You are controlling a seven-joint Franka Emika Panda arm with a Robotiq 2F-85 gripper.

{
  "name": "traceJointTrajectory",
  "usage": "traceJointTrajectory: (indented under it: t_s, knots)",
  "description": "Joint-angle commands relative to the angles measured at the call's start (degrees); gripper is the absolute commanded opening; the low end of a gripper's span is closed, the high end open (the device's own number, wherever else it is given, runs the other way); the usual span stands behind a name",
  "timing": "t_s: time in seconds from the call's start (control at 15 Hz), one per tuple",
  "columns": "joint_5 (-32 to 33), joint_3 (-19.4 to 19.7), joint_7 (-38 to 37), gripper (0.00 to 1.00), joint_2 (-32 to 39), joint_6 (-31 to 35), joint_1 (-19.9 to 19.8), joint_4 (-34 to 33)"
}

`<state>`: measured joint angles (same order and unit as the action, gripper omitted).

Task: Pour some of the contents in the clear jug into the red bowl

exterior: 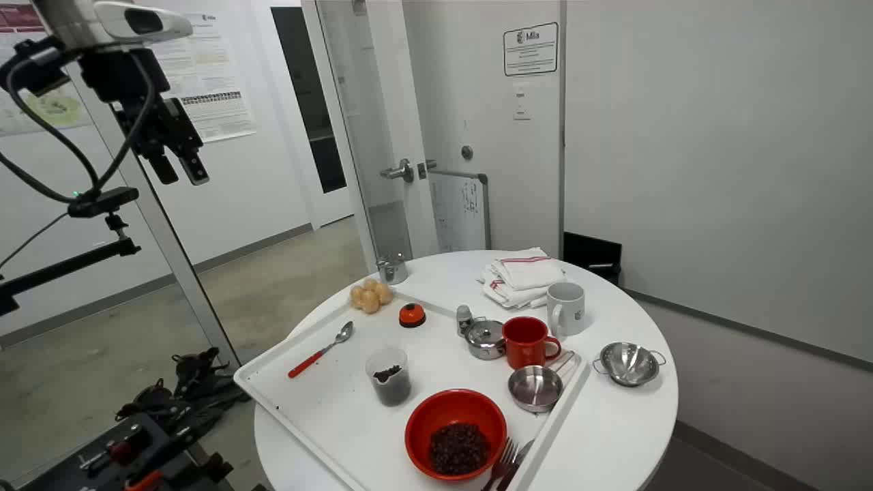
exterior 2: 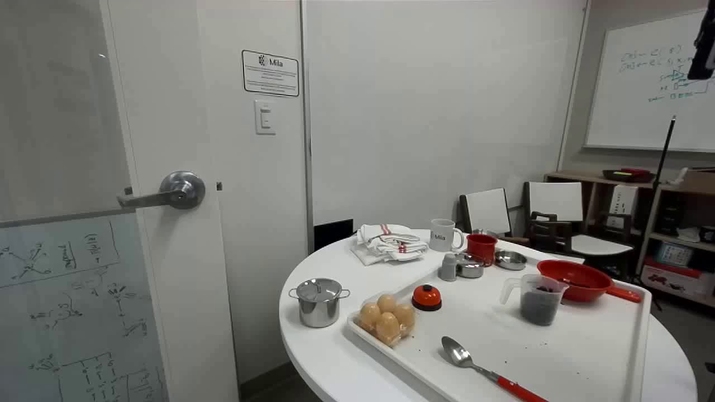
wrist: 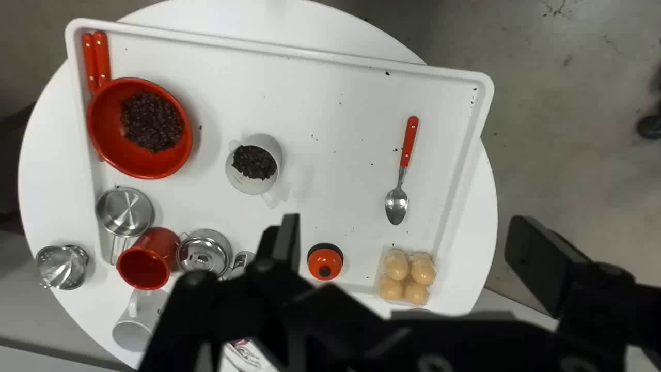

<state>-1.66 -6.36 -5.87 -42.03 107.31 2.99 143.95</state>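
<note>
Jug (exterior: 393, 390) and red bowl (exterior: 434, 414) stand near each other on the tray (exterior: 334, 402) in an exterior view, both upright, with dark contents (exterior: 458, 447) in each. Just beside the bowl lie a fork (exterior: 503, 462) and a knife (exterior: 524, 453); beyond it cluster a pan (exterior: 535, 390), red mug (exterior: 524, 346), low pot (exterior: 485, 342) and shaker (exterior: 464, 320). Off the tray are a colander (exterior: 629, 365), grey mug (exterior: 573, 307) and folded towels (exterior: 523, 278). High up and well apart from the table (exterior: 607, 436) hangs the gripper (exterior: 183, 174), fingers (exterior: 194, 167) parted.

In an exterior view with chairs (exterior 2: 554, 202) behind, the jug hides part of the bowl, its handle turned away from it. Spoon (exterior 2: 490, 373), eggs (exterior 2: 387, 319) and an orange dome (exterior 2: 427, 296) take up the tray's near half, with a tall pot (exterior 2: 319, 311) on the table beside the eggs. A dark piece (exterior 2: 702, 64) at the top right edge is too cut off to name.

From the wrist, the jug stands between bowl and spoon. One crumb (wrist: 200, 126) lies just beside the bowl on the jug's side; more dot the tray. The fingers show wide of each other, and black gripper parts cover some of the shaker and grey mug.
</note>
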Motion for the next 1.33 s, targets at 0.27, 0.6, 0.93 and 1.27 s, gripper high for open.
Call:
traceJointTrajectory:
  t_s: [0.27,0.6,0.93,1.27]
  knots:
    - [-1.57,-0.75,-6.70,1.00,5.13,-5.13,-1.73,-4.19]
    - [-1.42,-3.17,-20.33,1.00,13.54,-5.06,-4.68,-8.61]
    - [-2.74,-4.25,-34.70,1.00,22.30,-3.20,-5.96,-12.10]
    - [-2.35,-2.14,-40.41,1.00,26.48,0.31,-4.58,-11.50]
